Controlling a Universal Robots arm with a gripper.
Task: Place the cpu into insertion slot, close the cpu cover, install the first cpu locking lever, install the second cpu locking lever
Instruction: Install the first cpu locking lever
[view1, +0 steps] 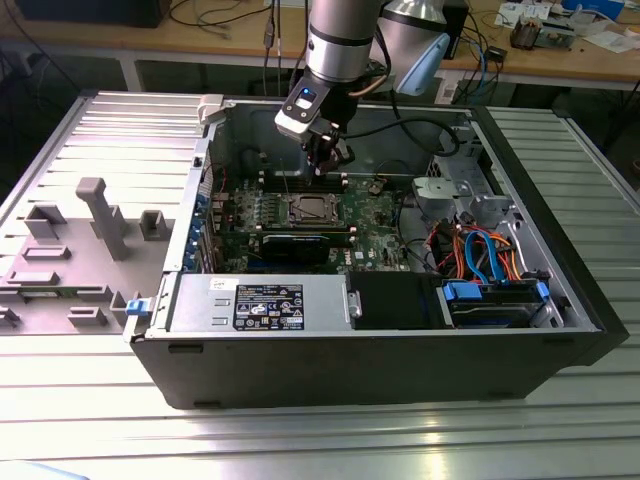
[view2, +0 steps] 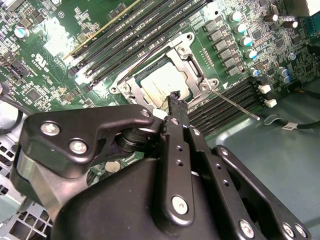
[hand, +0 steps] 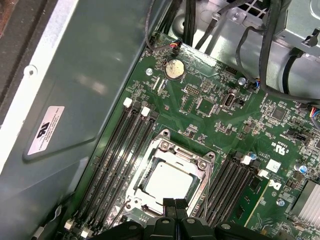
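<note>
The cpu lies flat in the insertion slot, its dull silver top showing in both wrist views. The silvery cpu cover lies down around the chip, which shows through its window. A thin wire locking lever sticks out from one corner of the socket, over the black memory slots. My gripper hovers just above one edge of the socket with its two black fingertips pressed together and nothing between them. In the exterior view the gripper hangs above the board, just behind the socket.
The open computer case lies on a slatted metal table. Long black memory slots flank the socket on both sides. Drive cages and coloured cables fill the exterior view's right. Grey fixtures stand at the exterior view's left.
</note>
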